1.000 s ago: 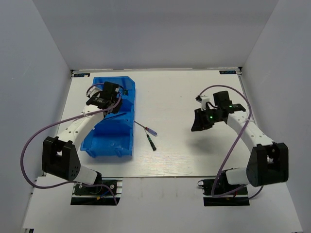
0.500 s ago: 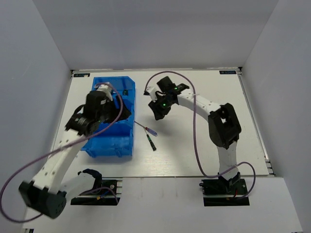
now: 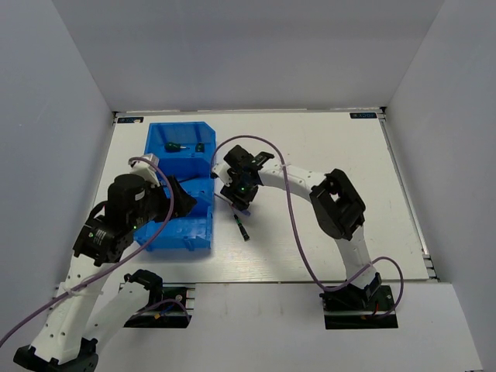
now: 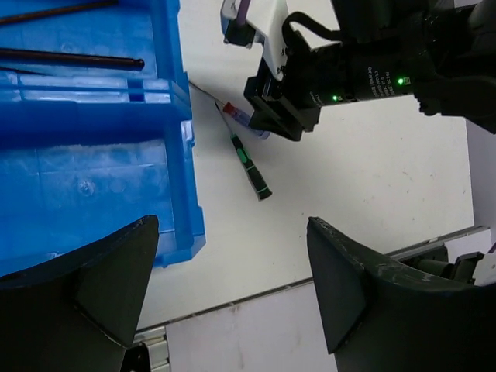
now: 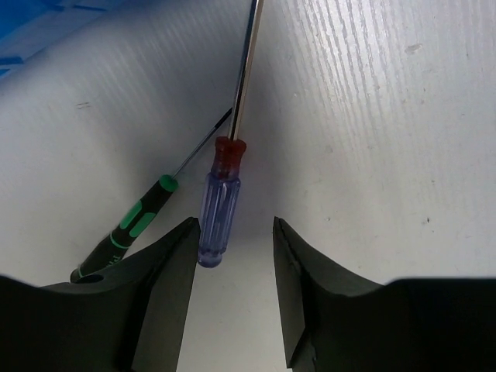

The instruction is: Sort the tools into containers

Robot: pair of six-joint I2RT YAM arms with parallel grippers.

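Note:
The blue bin (image 3: 180, 229) lies at the left of the table. Its far compartment holds a stubby green-handled screwdriver (image 3: 174, 146) and a dark piece (image 3: 199, 147). Two dark hex keys (image 4: 71, 59) lie in the middle compartment. A purple-handled screwdriver (image 5: 218, 211) and a thin green-handled screwdriver (image 5: 133, 221) lie on the table right of the bin. My right gripper (image 5: 234, 229) hangs open just over the purple handle's end, which sits by the left finger. My left gripper (image 4: 232, 287) is open and holds nothing, raised over the bin's near right corner.
The right arm (image 3: 310, 174) reaches across the middle of the table toward the bin. The bin's right wall (image 4: 177, 93) stands close to the two screwdrivers. The table's front edge and a metal rail (image 4: 434, 244) run below the left gripper.
The left gripper opened and pulled back from the bin's far compartment toward the near end. The right arm swung left across the table to the screwdrivers, its jaws widening.

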